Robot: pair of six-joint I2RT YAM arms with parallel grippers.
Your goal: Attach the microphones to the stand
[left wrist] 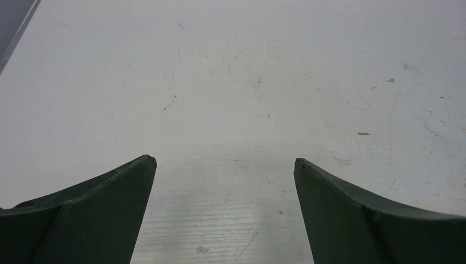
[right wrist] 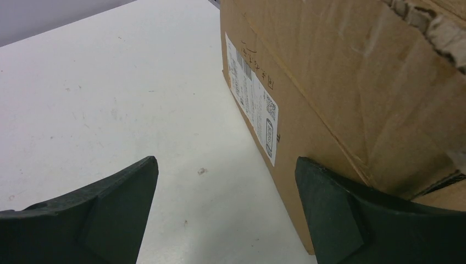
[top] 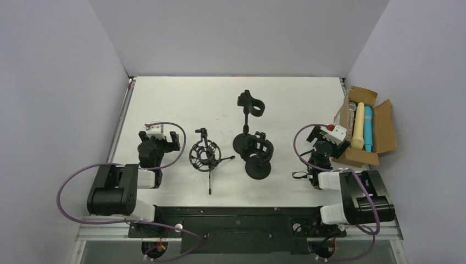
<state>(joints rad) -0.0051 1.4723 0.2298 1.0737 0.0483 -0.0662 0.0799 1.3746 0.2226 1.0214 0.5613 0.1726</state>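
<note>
The left claw (top: 160,139) hangs low over the desk (top: 181,99) near its left edge, fingers spread wide with nothing between them. In its wrist view the left claw (left wrist: 225,162) frames only bare white desk (left wrist: 231,82) marked with faint scratches and a few specks.

The right claw (top: 328,141) sits near the right edge, also spread wide and holding nothing. It is just beside the cardboard box (top: 386,129). From its wrist camera the right claw (right wrist: 225,162) looks along the brown side of the cardboard box (right wrist: 340,110), where a white printed label (right wrist: 254,99) is stuck. Its right finger (right wrist: 351,220) is close against the lower corner of that side; whether it touches cannot be told.

The microphones (top: 362,127) lie in the open box at the right edge of the desk. A cream microphone (top: 358,127) and a teal microphone (top: 369,130) lie side by side, lengthwise toward the far edge. A third one with a greyish head (top: 350,105) lies beside the cream one, partly hidden by the box wall.

Three black stands occupy the middle of the desk, well apart from the box. A tripod stand (top: 205,155) with a round cage-like mount is nearest the left claw. A tall stand (top: 250,104) with a clip on top rises from a round base. A short stand (top: 258,165) with its own clip and round base stands just in front of it, toward the near edge. No microphone is on any stand yet.
</note>
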